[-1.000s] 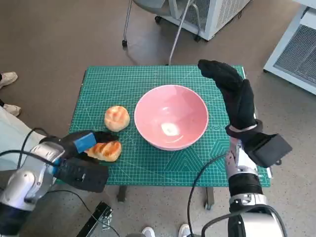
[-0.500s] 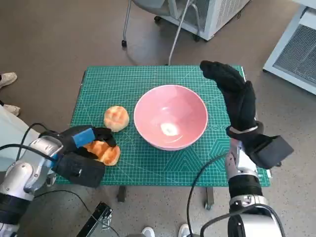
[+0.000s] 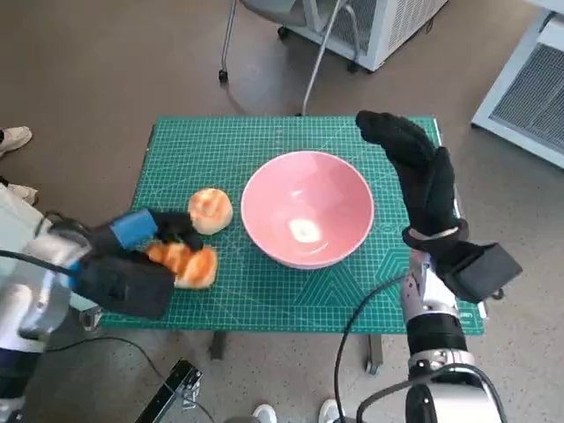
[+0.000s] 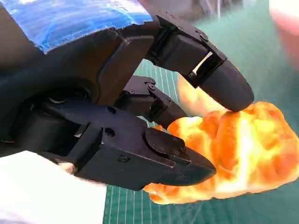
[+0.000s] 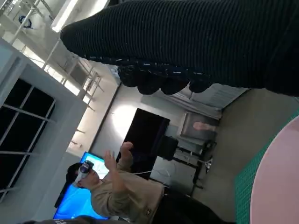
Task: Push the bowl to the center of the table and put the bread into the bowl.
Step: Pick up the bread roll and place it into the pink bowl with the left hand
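The pink bowl (image 3: 307, 208) sits near the middle of the green mat-covered table (image 3: 264, 141). My left hand (image 3: 141, 238) grips a golden-orange bread piece (image 3: 183, 263), (image 4: 233, 149) at the table's front left; in the left wrist view its fingers (image 4: 219, 84) close over the bread above the mat. A second round bread (image 3: 211, 210) lies on the mat just left of the bowl. My gloved right hand (image 3: 419, 172) hovers flat and empty to the right of the bowl, and the bowl's rim (image 5: 280, 177) shows in the right wrist view.
Chair legs (image 3: 264, 44) and a white cabinet (image 3: 520, 79) stand beyond the table. A person's shoes (image 3: 13, 141) show at the left. In the right wrist view a person (image 5: 117, 186) stands with raised hands.
My left hand has closed on the bread piece and lifted it slightly. The right hand has stayed almost still.
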{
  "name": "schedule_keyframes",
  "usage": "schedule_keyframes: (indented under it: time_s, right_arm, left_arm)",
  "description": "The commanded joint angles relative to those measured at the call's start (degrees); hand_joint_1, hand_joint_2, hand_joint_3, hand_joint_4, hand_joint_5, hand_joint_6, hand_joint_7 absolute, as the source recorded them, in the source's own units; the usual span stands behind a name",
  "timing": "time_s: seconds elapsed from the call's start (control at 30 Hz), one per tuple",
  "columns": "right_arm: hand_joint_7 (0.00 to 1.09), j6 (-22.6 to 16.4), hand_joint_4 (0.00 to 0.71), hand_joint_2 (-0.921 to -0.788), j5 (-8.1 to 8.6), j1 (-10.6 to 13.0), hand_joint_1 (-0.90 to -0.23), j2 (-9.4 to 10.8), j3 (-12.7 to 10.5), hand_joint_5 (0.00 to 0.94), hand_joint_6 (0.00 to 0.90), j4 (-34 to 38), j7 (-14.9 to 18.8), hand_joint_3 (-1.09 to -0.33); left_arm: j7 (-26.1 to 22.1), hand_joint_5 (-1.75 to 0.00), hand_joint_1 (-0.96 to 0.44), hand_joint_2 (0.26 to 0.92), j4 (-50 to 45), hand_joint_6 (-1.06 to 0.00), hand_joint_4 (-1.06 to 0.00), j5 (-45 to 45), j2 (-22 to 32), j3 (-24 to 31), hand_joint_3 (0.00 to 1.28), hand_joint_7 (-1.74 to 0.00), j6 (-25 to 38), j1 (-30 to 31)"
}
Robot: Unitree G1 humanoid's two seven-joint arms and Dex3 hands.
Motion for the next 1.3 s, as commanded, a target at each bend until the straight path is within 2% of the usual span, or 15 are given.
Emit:
schedule_keyframes:
  time_s: [0.03, 0.33, 0.67, 0.77, 1.03, 1.3]
  right_arm:
    - [0.87, 0.92, 0.360, -0.921, 0.46, 1.69, -0.602, 0.23, 0.01, 0.016, 0.026, 0.00, 0.56, -0.786]
    - [0.86, 1.20, 0.360, -0.921, 0.74, 2.53, -0.596, 0.25, 0.07, 0.015, 0.023, -1.35, 0.74, -0.788]
    - [0.86, 1.59, 0.356, -0.921, 1.45, 3.14, -0.600, -0.32, -0.23, 0.013, 0.019, -2.25, 1.22, -0.790]
    - [0.87, 1.85, 0.355, -0.921, 1.69, 3.10, -0.606, -0.32, -0.24, 0.012, 0.018, -2.49, 1.25, -0.789]
    - [0.87, 1.58, 0.356, -0.921, 0.98, 3.02, -0.603, -0.13, -0.05, 0.012, 0.016, -2.35, 0.46, -0.789]
    - [0.87, 1.06, 0.356, -0.921, 0.88, 3.38, -0.588, -0.01, -0.06, 0.012, 0.017, -1.69, 0.63, -0.792]
  left_arm:
    - [-1.67, -1.28, 0.00, 0.920, -5.19, -0.65, -0.66, -3.87, 1.07, 4.08, 0.08, -1.07, 1.66, -1.68]
    - [-1.06, -1.16, 0.00, 0.919, -9.04, -0.65, -0.68, -6.92, 2.16, 8.31, 0.06, -1.16, 0.81, 0.72]
    - [-5.85, -1.17, 0.00, 0.920, -9.71, -0.63, -0.69, -9.99, 4.18, 8.51, 0.06, -1.16, 1.56, 1.91]
    - [-6.51, -1.17, 0.00, 0.920, -9.70, -0.63, -0.69, -10.53, 4.16, 8.69, 0.06, -1.16, 1.95, 1.36]
    - [-5.39, -1.18, 0.00, 0.920, -10.50, -0.62, -0.70, -10.66, 2.94, 8.62, 0.07, -1.14, 3.07, -1.29]
    - [-5.88, -1.19, 0.00, 0.920, -10.08, -0.62, -0.70, -10.78, 1.84, 7.46, 0.07, -1.14, 3.68, -6.18]
